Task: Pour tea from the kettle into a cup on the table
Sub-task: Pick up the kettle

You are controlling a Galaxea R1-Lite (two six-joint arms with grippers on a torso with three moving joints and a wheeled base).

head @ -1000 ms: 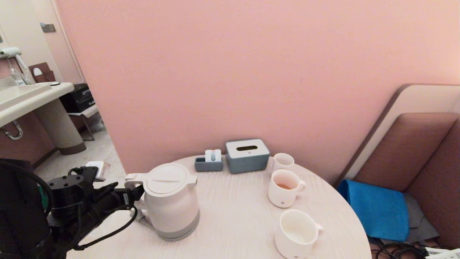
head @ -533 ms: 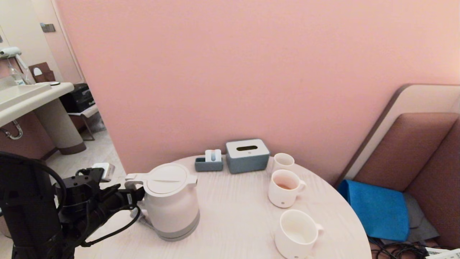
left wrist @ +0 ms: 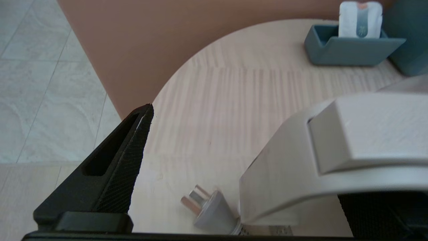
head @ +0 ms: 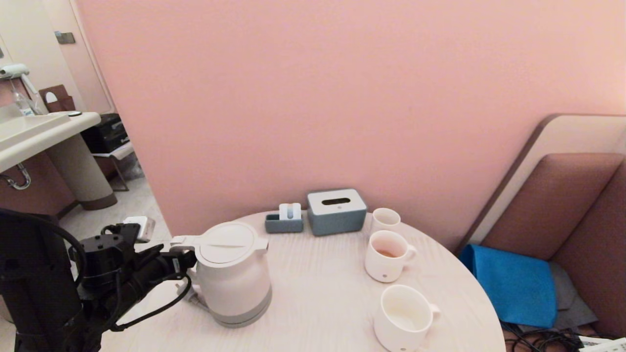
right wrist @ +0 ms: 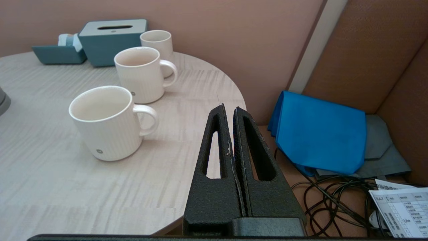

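The white kettle (head: pixel 234 274) stands upright on the left part of the round table (head: pixel 318 298). My left gripper (head: pixel 185 261) is open at its loop handle (left wrist: pixel 334 150), one finger (left wrist: pixel 113 167) well clear on one side and the other finger (left wrist: pixel 384 214) showing under the handle. Its grey plug (left wrist: pixel 209 209) lies on the table below. On the right stand two white mugs: the farther cup (head: pixel 386 256) holds a little reddish-brown tea (head: pixel 387 253), and the nearer mug (head: pixel 403 318) looks empty. My right gripper (right wrist: pixel 229 108) is shut on nothing at the table's right edge.
A smaller handleless cup (head: pixel 385 219), a blue-grey tissue box (head: pixel 336 211) and a small blue tray (head: pixel 284 221) line the back of the table by the pink wall. A blue cloth (right wrist: pixel 321 134) and tangled cables (right wrist: pixel 337 197) lie beyond the right edge.
My left arm has shifted a little behind the kettle, with its fingers staying at the handle. The kettle and mugs have not moved.
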